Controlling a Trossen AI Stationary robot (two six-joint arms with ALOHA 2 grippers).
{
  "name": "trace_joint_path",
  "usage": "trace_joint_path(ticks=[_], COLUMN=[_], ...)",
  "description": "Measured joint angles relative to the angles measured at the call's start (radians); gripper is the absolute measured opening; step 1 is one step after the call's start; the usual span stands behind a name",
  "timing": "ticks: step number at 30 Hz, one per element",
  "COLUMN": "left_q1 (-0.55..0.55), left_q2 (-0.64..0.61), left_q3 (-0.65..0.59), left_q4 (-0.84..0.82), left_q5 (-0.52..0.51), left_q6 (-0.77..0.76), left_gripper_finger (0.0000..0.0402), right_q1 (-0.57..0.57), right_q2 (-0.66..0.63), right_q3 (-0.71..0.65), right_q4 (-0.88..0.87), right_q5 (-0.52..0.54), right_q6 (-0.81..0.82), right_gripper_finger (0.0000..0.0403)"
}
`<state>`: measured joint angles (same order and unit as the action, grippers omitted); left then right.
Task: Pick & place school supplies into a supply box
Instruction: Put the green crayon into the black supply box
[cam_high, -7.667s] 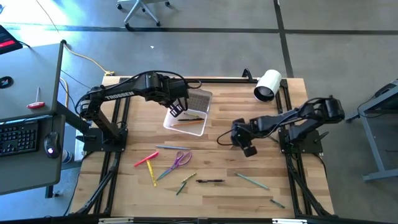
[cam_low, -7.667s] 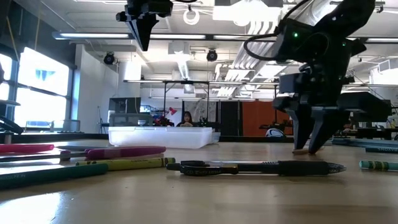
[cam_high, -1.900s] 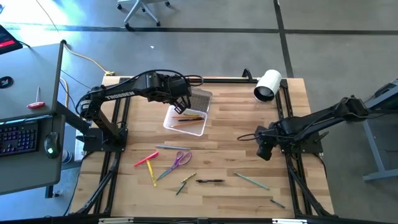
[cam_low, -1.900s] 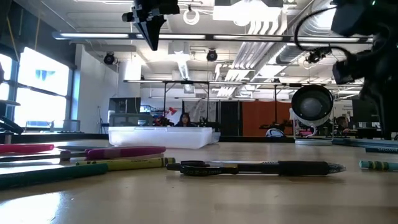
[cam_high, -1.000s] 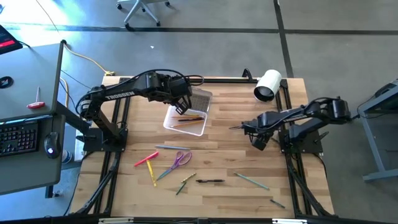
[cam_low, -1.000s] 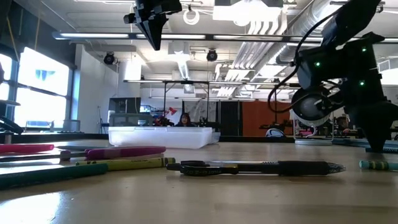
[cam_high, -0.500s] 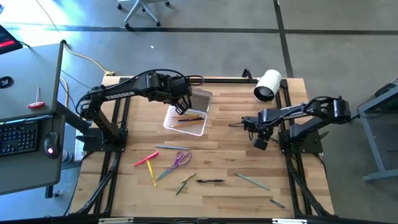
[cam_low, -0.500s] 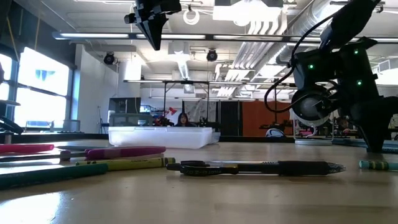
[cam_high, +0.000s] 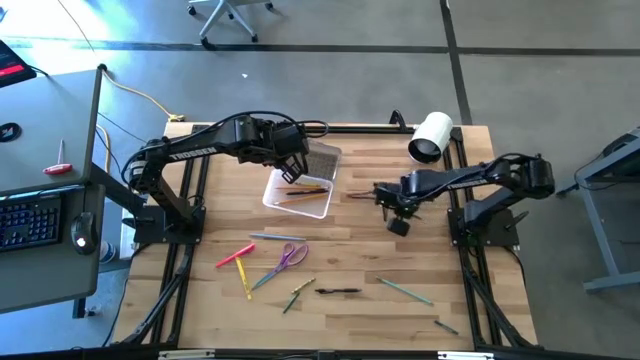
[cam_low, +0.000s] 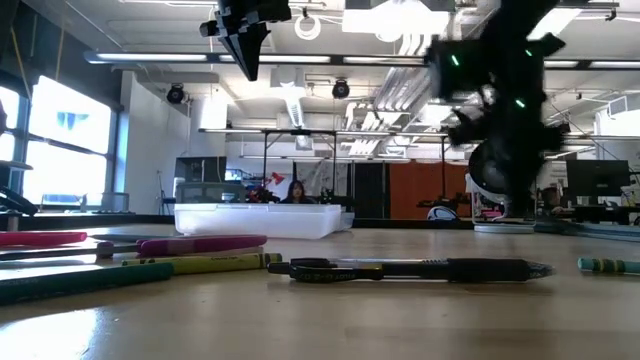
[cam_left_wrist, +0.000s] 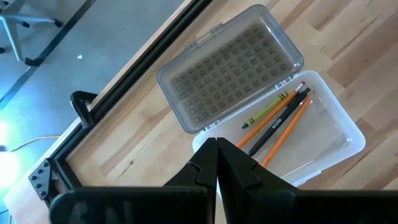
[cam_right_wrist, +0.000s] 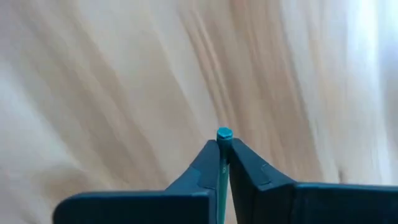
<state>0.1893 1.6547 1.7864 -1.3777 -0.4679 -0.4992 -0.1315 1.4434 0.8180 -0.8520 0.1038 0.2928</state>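
Right gripper (cam_right_wrist: 222, 152) is clenched on a teal pencil (cam_right_wrist: 223, 133), whose blunt end pokes out between the fingertips; in the high view it hangs over bare table (cam_high: 440, 270) to the right of the box (cam_high: 300, 192), well clear of it. Left gripper (cam_left_wrist: 216, 163) hovers over the box's far edge with its fingers pressed together and nothing between them. On the near part of the table lie the loose supplies: a black pen (cam_low: 420, 269) closest to the low camera, a pink marker (cam_low: 200, 244), a yellow-green crayon (cam_low: 215, 263), purple scissors (cam_high: 289, 257), and two more pencils (cam_high: 405, 291) toward the right front. Farther back, the clear box sits open, its ribbed lid (cam_left_wrist: 233, 65) folded flat beside it, with orange, black and yellow-green pencils (cam_left_wrist: 280, 115) lying inside. A white roll (cam_high: 431, 137) rests at the far right corner.
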Motion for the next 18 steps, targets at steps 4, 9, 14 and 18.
trace_joint_path(ticks=[4,9,14,18], left_q1=[0.0,0.0,0.0,0.0], left_q2=[0.0,0.0,0.0,0.0], left_q3=[0.0,0.0,0.0,0.0], left_q4=[0.0,0.0,-0.01,-0.068], left_q5=[0.001,0.002,-0.009,-0.088], left_q6=[0.0,-0.001,-0.006,-0.014], left_gripper_finger=[0.0046,0.0046,0.0046,0.0046], right_q1=[0.014,0.018,0.043,0.055], right_q2=[-0.001,0.075,0.268,0.433], right_q3=[0.12,0.254,0.408,0.533], right_q4=[0.192,0.457,0.497,0.511], right_q5=[0.08,0.129,0.127,0.134], right_q6=[-0.097,-0.247,-0.375,-0.479], right_gripper_finger=[0.0006,0.0004,0.0006,0.0006])
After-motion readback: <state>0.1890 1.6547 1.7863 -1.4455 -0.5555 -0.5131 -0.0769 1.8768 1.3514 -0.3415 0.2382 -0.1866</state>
